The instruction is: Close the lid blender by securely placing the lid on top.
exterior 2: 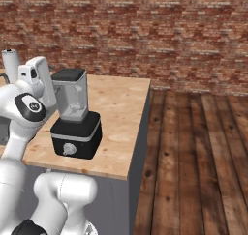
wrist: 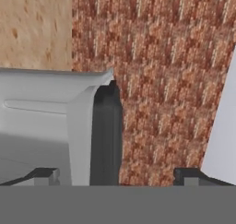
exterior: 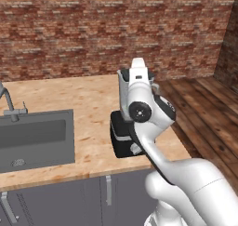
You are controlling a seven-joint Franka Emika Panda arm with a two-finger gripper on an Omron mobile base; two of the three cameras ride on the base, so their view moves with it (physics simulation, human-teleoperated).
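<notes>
The blender stands near the counter's right end: a black base (exterior 2: 76,135) with a round front knob and a clear square jar (exterior 2: 72,101) on it. The dark lid (exterior 2: 68,75) lies flat on the jar's rim. My hand (exterior 2: 38,79) hovers close beside the jar's upper part, on its left in the right base view. In the left base view the arm covers most of the jar (exterior: 123,88) and part of the base (exterior: 121,139). The hand view is rolled sideways: the lid (wrist: 106,135) shows as a dark band against the pale jar (wrist: 41,126). My gripper (wrist: 115,174) is open, fingertips apart and holding nothing.
A grey sink (exterior: 37,136) with a faucet (exterior: 10,104) is set into the wooden counter (exterior: 88,99) to the blender's left. The counter ends just right of the blender, above a wooden floor (exterior 2: 193,156). A brick wall (exterior 2: 145,36) runs behind.
</notes>
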